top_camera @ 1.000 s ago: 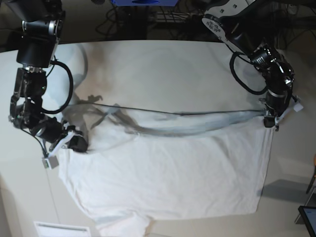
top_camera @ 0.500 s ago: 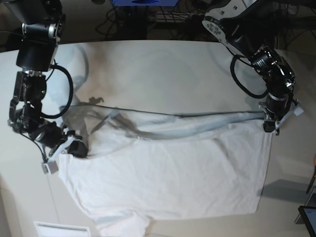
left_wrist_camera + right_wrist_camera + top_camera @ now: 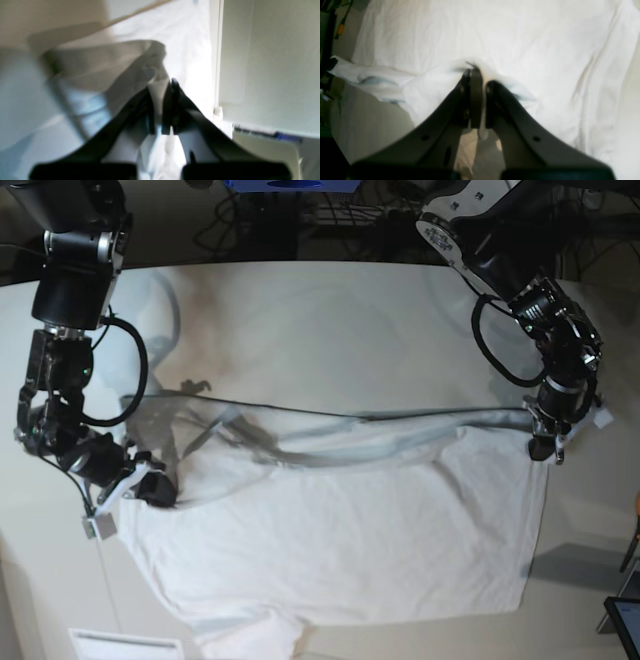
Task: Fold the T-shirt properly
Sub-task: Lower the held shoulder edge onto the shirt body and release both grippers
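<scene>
Base view: both grippers, left (image 3: 545, 448) and right (image 3: 150, 488), clamped on the shirt (image 3: 340, 550) far edge, lifted taut over the table (image 3: 330, 320), mid first fold; next, probably carry it evenly toward the near hem.

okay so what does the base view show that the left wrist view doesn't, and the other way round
Only the base view shows the whole T-shirt spread across the table, its far edge lifted between both arms, and the right gripper at the other end. Only the left wrist view shows, close up, the jaws pinching a fold of cloth, with a bare stretch of table beside it. Both show the left gripper shut on the shirt.
</scene>
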{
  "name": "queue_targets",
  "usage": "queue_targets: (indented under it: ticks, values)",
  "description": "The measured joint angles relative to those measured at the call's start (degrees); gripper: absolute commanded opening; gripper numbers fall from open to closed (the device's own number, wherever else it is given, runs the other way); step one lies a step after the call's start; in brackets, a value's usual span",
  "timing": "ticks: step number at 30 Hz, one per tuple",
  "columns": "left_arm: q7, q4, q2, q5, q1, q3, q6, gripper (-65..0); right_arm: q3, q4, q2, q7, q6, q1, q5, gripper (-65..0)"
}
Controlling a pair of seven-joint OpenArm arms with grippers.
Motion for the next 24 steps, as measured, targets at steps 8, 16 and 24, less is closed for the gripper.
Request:
queue_targets:
  ticks: [8, 16, 24]
  values:
    - [0.17, -2.34, -3.48, 0.17, -1.14, 1.05, 0.07, -65.0, -1.46, -0.20, 0.15, -0.09, 0.00, 1.29, -0.20, -64.7]
    - [0.15, -4.42, -6.56, 0.15, -3.82, 6.34, 0.11, -65.0, -9.97, -2.71, -0.24, 5.29, -0.28, 2.86, 0.11, -64.7]
    - [-0.07, -8.15, -7.34, 0.39, -5.22, 6.54, 0.13, -65.0, -9.86, -7.63, 0.20, 6.49, -2.51, 4.22, -0.20, -64.7]
